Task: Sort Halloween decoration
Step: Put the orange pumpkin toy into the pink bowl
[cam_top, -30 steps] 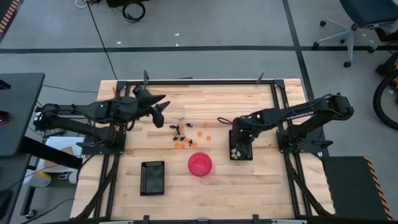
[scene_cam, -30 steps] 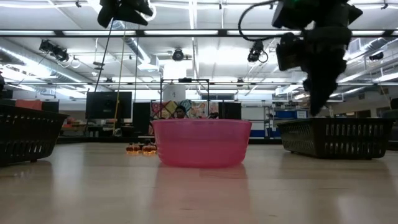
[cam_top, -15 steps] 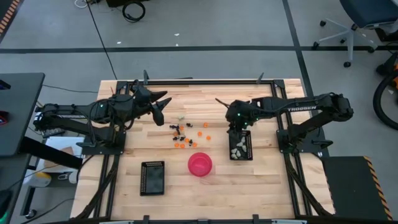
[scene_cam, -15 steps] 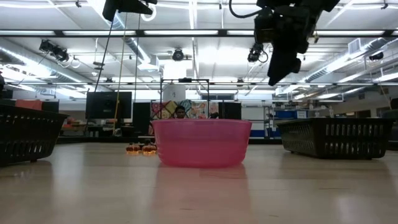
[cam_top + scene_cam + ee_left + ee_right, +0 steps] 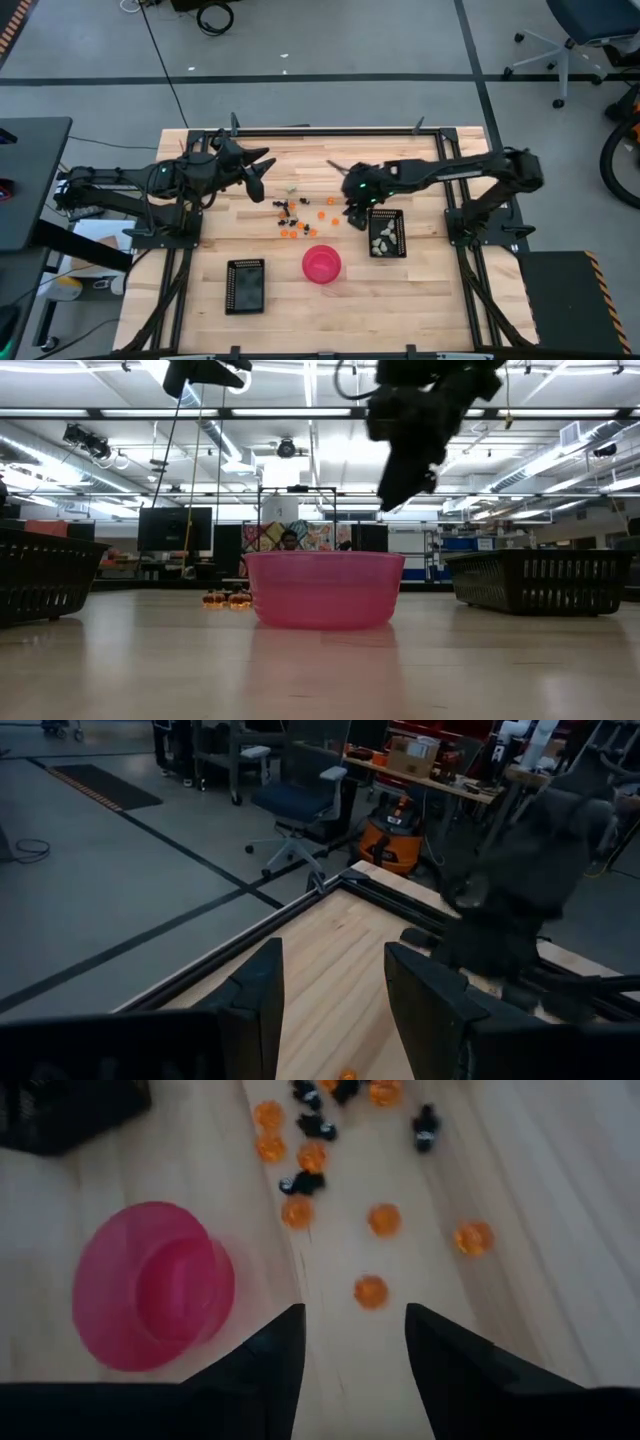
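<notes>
Pale wooden tabletop (image 5: pixel 420 160) carried the Halloween decoration (image 5: pixel 300 212) scattered at centre frame, tiny, light, hard pieces likely to skid, so you had to pinch one across its middle with the empty, parted right gripper (image 5: pixel 352 215); the left gripper (image 5: pixel 262 180) waited apart, upper left.

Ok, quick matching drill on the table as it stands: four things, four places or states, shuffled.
1. pink bowl
2. right-hand tray
3. left-hand tray
4. right gripper

a. holds pale pieces
b. open, above the scattered orange pieces
c. no pieces visible in it
d. empty, between the trays

Pairs: 1-d, 2-a, 3-c, 4-b
</notes>
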